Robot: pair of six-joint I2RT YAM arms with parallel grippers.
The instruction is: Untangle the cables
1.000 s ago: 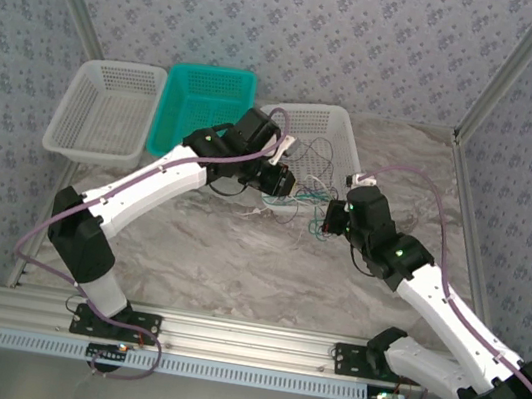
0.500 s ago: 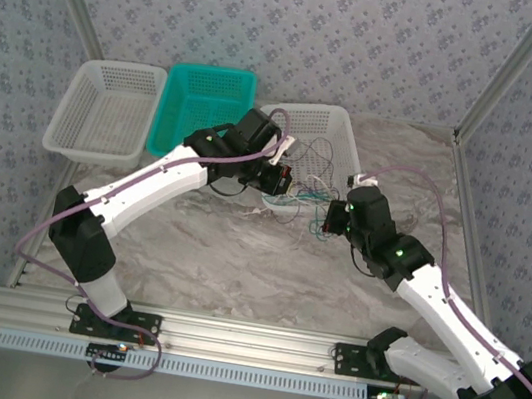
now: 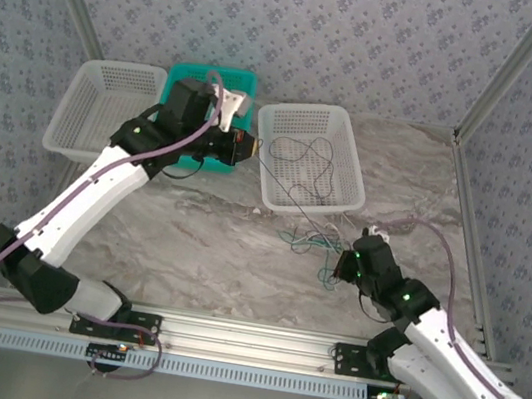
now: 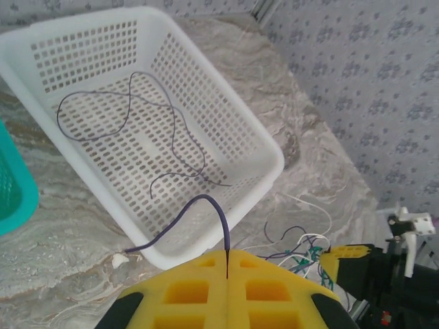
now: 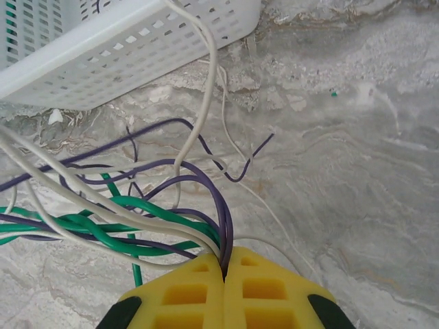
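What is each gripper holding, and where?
Left gripper: one purple cable, pinched at the foot of its arch. Right gripper: purple, green and cream cables, pinched where they bunch.

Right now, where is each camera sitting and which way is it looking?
Top external: above and behind the arms, looking down on the table; the left arm and right arm both show, bases at the bottom.
Left wrist: on the left arm, looking past the yellow left jaws, shut on a purple cable, toward the white basket.
Right wrist: on the right arm, looking down past the yellow right jaws, shut on the cables, at the table.
Shared: all three views see the white basket.
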